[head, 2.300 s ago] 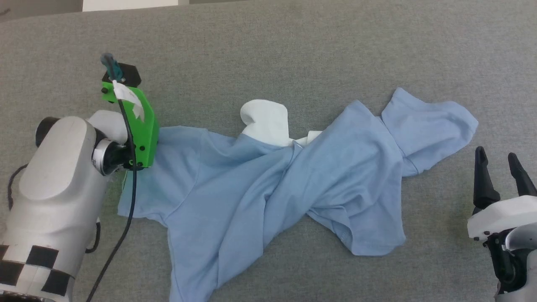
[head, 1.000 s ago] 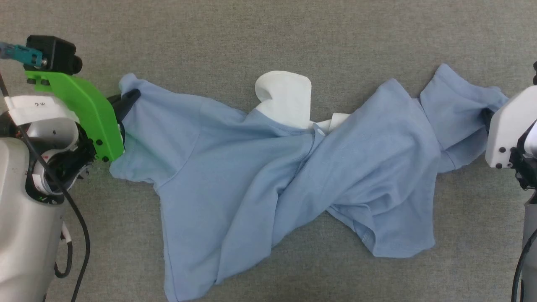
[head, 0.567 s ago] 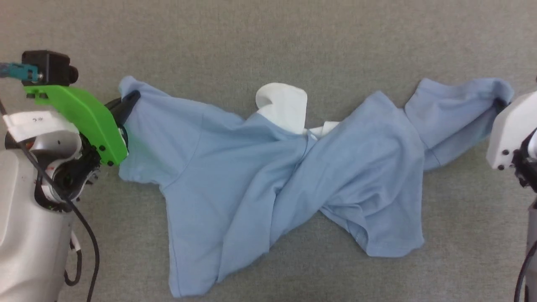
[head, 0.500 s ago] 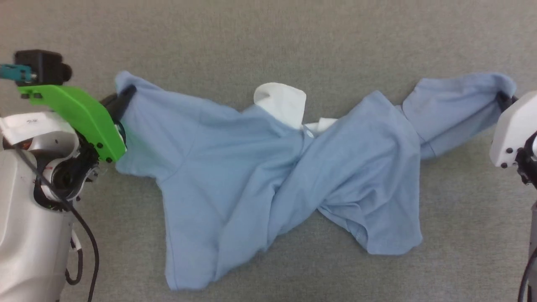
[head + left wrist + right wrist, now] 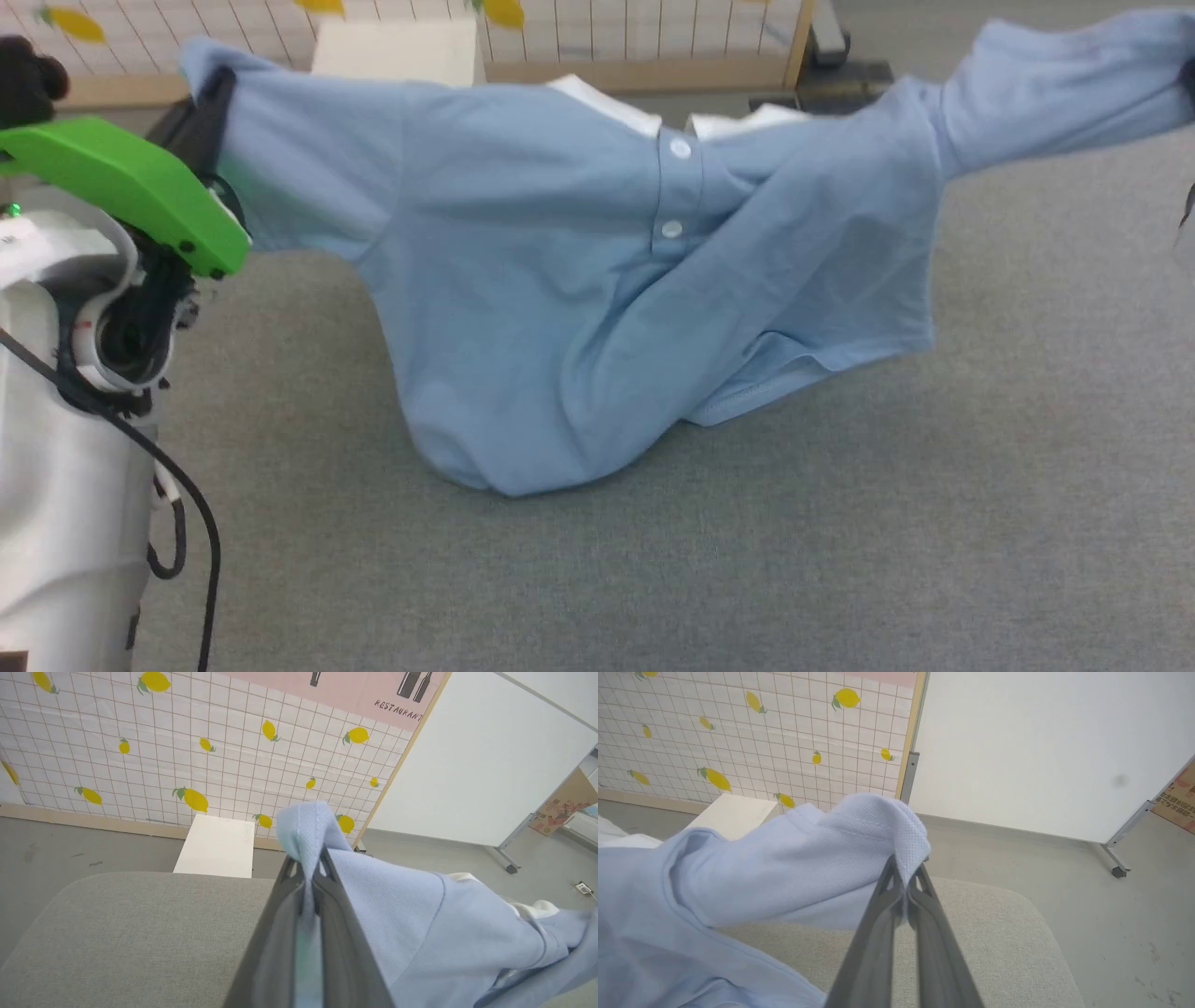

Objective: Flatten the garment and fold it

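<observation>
Head view: the garment (image 5: 560, 280) is held stretched across the upper frame, its hem touching the grey surface (image 5: 840, 541). One sleeve end each is pinched between the closed jaws of the left gripper (image 5: 307, 861) and the right gripper (image 5: 904, 870).

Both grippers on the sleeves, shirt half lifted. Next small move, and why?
Probably raise both arms a little higher, held apart. The left gripper and right gripper are each shut on a sleeve end of the garment, yet its lower body sags bunched on the grey surface, so it cannot hang straight.
</observation>
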Robot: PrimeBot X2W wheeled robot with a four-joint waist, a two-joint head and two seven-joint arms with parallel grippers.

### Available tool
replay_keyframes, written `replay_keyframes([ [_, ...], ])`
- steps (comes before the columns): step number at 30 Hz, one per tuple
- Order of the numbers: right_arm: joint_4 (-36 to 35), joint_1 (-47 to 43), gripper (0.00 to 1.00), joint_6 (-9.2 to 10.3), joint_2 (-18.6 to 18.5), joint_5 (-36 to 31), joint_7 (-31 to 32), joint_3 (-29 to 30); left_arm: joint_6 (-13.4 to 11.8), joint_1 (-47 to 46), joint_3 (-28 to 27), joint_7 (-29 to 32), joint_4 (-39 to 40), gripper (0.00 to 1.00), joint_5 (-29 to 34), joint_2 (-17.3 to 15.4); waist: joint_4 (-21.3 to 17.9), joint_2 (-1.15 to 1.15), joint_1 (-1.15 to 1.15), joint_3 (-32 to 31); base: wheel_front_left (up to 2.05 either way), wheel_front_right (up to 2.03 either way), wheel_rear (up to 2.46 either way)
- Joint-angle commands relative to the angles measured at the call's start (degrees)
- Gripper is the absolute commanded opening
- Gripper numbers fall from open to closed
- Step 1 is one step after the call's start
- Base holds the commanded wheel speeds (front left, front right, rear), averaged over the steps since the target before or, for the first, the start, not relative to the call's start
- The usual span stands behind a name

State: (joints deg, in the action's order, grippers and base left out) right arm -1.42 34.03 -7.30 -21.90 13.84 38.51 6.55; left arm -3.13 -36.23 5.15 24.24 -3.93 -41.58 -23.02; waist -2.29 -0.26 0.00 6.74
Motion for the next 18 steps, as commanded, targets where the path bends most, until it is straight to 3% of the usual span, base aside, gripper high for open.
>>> replay_keyframes([
  [1,0.3,1.6,0.00,-0.19,-0.7,0.9,-1.2,0.1,-0.6,-1.2,-0.5,-0.5,-0.1,0.00,0.5,-0.4,0.7,0.26,0.00,-6.2,0.00,0.00,0.00],
  [8,1.3,4.6,0.00,-0.19,-4.1,3.2,-3.3,-1.3,-2.4,-4.0,-2.2,-1.6,0.6,0.00,1.7,-1.8,1.0,0.26,0.00,-8.7,0.00,0.00,0.00],
  [18,2.8,8.7,0.00,-0.19,-5.1,4.1,-5.7,-3.1,-3.2,-6.7,-2.6,-0.5,0.3,0.00,1.4,-2.6,1.4,0.26,0.00,-9.0,0.00,0.00,0.00],
])
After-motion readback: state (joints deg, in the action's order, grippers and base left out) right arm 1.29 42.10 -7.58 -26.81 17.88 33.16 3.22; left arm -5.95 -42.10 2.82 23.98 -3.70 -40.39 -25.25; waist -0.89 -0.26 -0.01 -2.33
